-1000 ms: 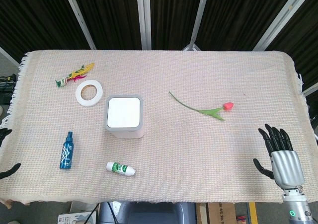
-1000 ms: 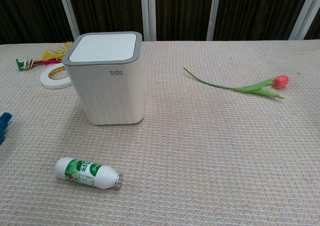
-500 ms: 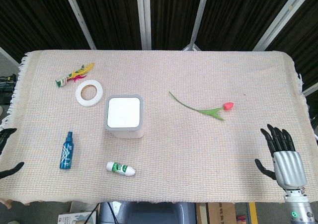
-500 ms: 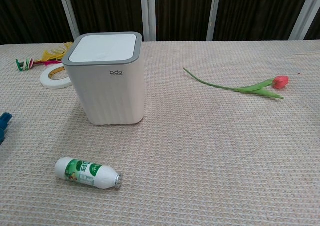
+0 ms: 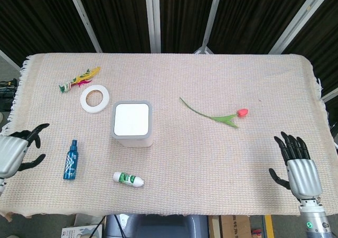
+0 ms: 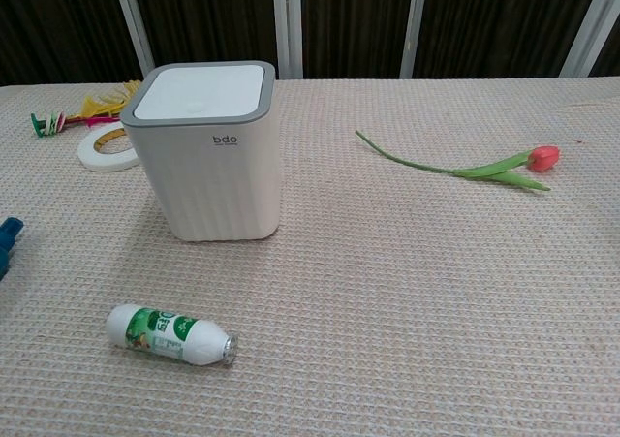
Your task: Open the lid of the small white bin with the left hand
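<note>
The small white bin [image 5: 132,124] [image 6: 207,151] stands left of the table's middle, its grey-rimmed white lid [image 5: 131,119] [image 6: 201,92] lying flat and closed. My left hand [image 5: 16,150] shows at the far left edge of the head view, fingers spread, holding nothing, well left of the bin. My right hand [image 5: 299,167] rests at the front right with fingers spread and nothing in it. Neither hand shows in the chest view.
A blue spray bottle [image 5: 71,160] lies between the left hand and the bin. A white bottle with a green label [image 5: 128,179] [image 6: 169,333] lies in front of the bin. A tape roll [image 5: 95,98], a feather toy [image 5: 79,79] and a tulip [image 5: 217,115] lie farther back.
My left hand has come in from the left table edge toward the blue bottle and shows more fully. The right hand has barely shifted. The bin is unchanged.
</note>
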You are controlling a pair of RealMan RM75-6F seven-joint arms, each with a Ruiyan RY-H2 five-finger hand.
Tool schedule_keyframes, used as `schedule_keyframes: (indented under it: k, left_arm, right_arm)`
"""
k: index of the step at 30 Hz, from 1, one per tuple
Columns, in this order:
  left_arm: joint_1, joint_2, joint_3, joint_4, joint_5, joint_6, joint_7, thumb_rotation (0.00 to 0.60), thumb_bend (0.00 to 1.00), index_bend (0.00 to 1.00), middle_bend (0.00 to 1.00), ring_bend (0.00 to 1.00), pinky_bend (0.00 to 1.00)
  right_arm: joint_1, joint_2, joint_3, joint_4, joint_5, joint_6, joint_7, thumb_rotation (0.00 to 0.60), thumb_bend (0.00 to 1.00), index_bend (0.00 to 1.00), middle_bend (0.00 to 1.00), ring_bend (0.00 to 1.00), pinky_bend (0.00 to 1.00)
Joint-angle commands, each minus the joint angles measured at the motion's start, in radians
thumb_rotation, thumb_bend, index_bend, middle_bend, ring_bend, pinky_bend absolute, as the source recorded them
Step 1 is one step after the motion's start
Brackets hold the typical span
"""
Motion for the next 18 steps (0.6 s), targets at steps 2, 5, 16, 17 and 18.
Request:
schedule_keyframes:
  k: [2,5,16,17,18]
  left_arm:
    - [-0.098,0.012,-0.035,-0.030,-0.002,-0.101,0.022,0.600,0.57,0.16,0.77,0.63,0.69]
    - [-0.133,0.016,-0.044,-0.073,0.013,-0.126,0.043,0.600,0.63,0.16,0.82,0.67,0.70]
    - [-0.228,0.037,-0.055,-0.256,-0.049,-0.267,0.246,0.600,0.74,0.20,0.86,0.70,0.70]
    - [-0.234,0.037,-0.056,-0.267,-0.063,-0.278,0.263,0.600,0.74,0.20,0.87,0.70,0.71]
    - [-0.243,0.036,-0.058,-0.282,-0.083,-0.293,0.289,0.600,0.75,0.20,0.87,0.70,0.71]
  right_arm:
    - [0.005,-0.006,0.000,0.002,0.009,-0.012,-0.011,0.600,0.27,0.10,0.02,0.00,0.00]
    - [0.008,-0.010,0.002,0.005,0.018,-0.021,-0.016,0.600,0.27,0.11,0.02,0.00,0.00]
    - [0.014,-0.012,0.007,0.011,0.036,-0.035,-0.018,0.600,0.27,0.11,0.02,0.00,0.00]
    - [0.014,-0.011,0.007,0.011,0.036,-0.034,-0.016,0.600,0.27,0.11,0.02,0.00,0.00]
    - [0.013,-0.010,0.008,0.012,0.037,-0.032,-0.014,0.600,0.27,0.11,0.02,0.00,0.00]
